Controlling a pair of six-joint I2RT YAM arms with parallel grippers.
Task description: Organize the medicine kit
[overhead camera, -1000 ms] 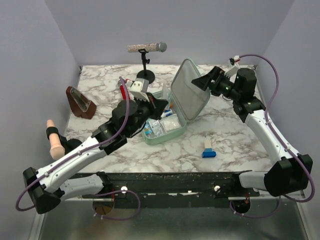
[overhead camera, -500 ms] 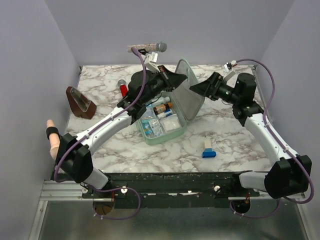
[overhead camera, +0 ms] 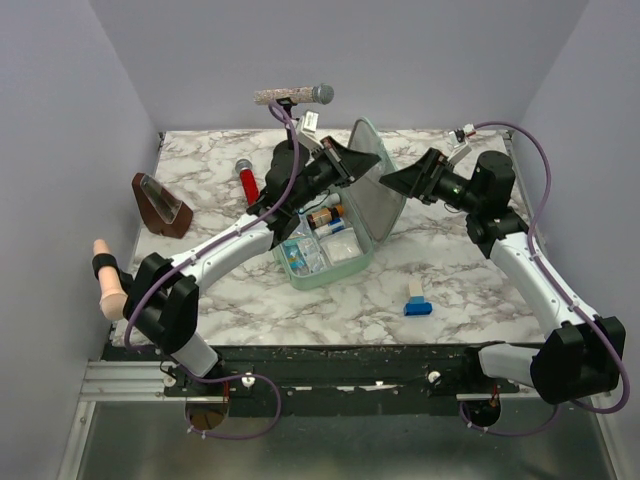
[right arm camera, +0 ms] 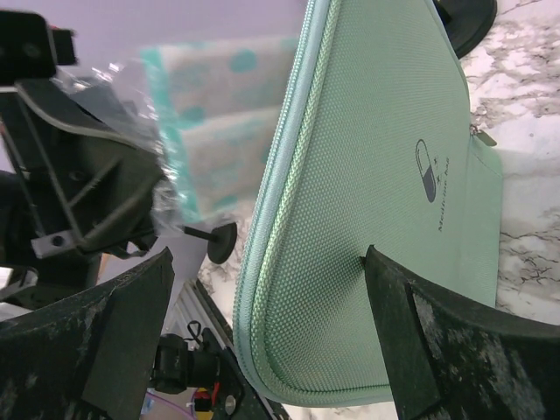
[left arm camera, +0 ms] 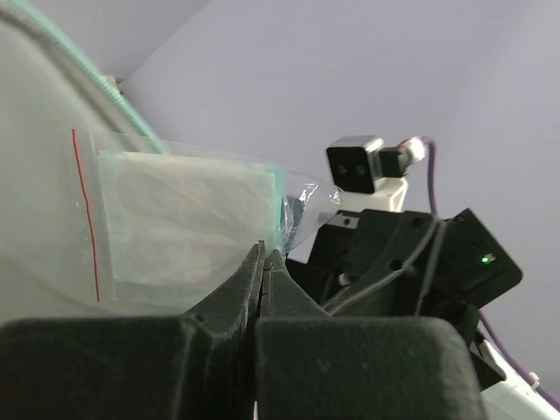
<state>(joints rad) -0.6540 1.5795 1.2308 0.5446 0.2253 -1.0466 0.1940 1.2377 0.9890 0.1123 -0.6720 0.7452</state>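
Note:
The medicine kit (overhead camera: 322, 279), a mint-green case, lies open mid-table with packets and small bottles in its tray. Its lid (overhead camera: 380, 200) stands upright, the pill logo (right arm camera: 426, 171) on its outer face. My left gripper (overhead camera: 348, 166) is raised at the lid's inner side. In the left wrist view this gripper (left arm camera: 264, 252) is shut on the edge of a clear zip bag (left arm camera: 175, 223) of white pads. My right gripper (overhead camera: 392, 182) stands open behind the lid. Its fingers (right arm camera: 411, 341) straddle the lid's rim (right arm camera: 267, 254), one tip against the outer face.
A blue-and-white box (overhead camera: 418, 298) lies near the front right. A red cylinder (overhead camera: 245, 180) lies at the back left, beside a brown wedge (overhead camera: 160, 205). A microphone on a stand (overhead camera: 293, 97) is at the back. A pink peg (overhead camera: 107, 278) stands at the left edge.
My left arm has swung from the kit's left side up and right to the lid's inner face. The right gripper has barely moved, still open.

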